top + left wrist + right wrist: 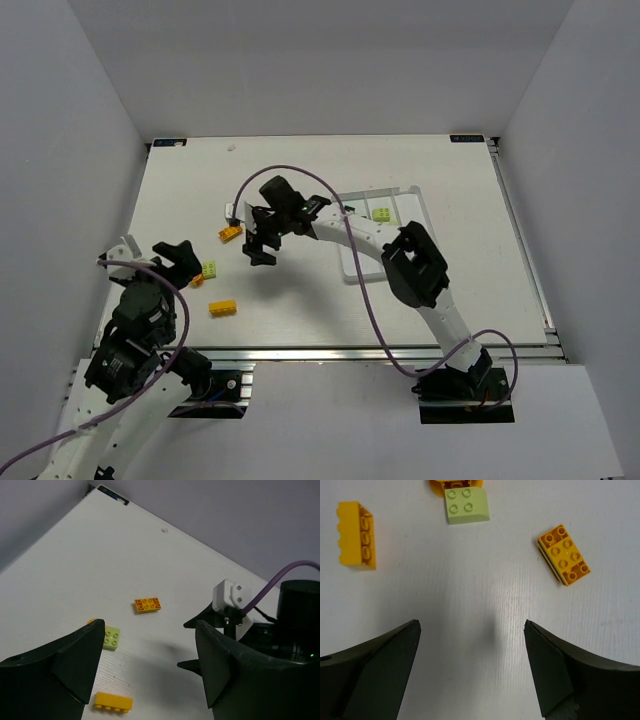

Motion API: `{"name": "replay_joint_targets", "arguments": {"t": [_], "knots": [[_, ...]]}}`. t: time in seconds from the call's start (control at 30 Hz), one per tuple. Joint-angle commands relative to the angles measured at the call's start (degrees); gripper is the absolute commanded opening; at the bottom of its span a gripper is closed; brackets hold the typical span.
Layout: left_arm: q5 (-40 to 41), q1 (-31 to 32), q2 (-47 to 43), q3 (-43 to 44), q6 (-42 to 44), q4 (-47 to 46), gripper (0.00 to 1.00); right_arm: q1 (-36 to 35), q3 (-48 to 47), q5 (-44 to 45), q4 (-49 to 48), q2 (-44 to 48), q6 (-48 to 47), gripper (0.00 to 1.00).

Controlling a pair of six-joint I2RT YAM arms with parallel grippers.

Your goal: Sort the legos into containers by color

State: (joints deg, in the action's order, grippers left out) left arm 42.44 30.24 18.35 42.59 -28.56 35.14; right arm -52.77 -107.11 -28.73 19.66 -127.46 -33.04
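Observation:
Four legos lie loose on the table left of centre: an orange brick (pixel 231 233), a pale yellow-green brick (pixel 208 269) touching a small orange piece (pixel 197 281), and an orange-yellow brick (pixel 223 307). My right gripper (pixel 262 243) hovers open and empty just right of the orange brick; its wrist view shows the orange brick (pixel 563 555), the yellow-green brick (pixel 467 506) and the orange-yellow brick (pixel 356 535) ahead of the gripper (pixel 471 625). My left gripper (pixel 177 256) is open and empty high above the table. The white tray (pixel 412 192) holds a yellow-green brick (pixel 381 213).
The right arm stretches across the tray and hides most of its compartments. In the left wrist view the right gripper's black fingers (pixel 200 622) and a white connector (pixel 230 595) stand to the right of the orange brick (pixel 147 605). White walls enclose the table.

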Motion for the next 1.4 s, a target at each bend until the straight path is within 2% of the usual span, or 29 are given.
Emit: {"name": "replay_joint_targets", "arguments": {"t": [0.0, 0.17, 0.43, 1.1, 1.23, 1.37], "knots": [[6.69, 0.35, -1.91, 0.39, -2.03, 2.48, 0.82, -1.63, -9.31, 1.22, 0.56, -4.10, 1.40, 0.89], [7.31, -0.18, -6.39, 0.04, -2.12, 2.31, 0.82, -4.35, -13.56, -0.27, -2.78, -9.82, -1.40, 0.89], [5.21, -0.18, -7.01, -0.40, -0.89, 1.16, 0.82, -7.51, -17.85, -4.93, -8.32, -15.61, -2.91, 0.89], [3.09, -0.18, -8.94, -0.58, -0.18, 0.02, 0.82, -9.10, -25.43, 0.87, -17.46, -25.64, -0.19, 0.89], [3.27, -0.18, -9.30, -0.58, -0.36, 0.37, 0.82, -9.19, -26.92, 0.78, -16.41, -26.53, -0.19, 0.82], [3.71, -0.18, -9.65, -0.58, -0.45, 0.37, 0.82, -8.75, -26.75, -0.53, -15.71, -26.17, 0.52, 0.69]]}}
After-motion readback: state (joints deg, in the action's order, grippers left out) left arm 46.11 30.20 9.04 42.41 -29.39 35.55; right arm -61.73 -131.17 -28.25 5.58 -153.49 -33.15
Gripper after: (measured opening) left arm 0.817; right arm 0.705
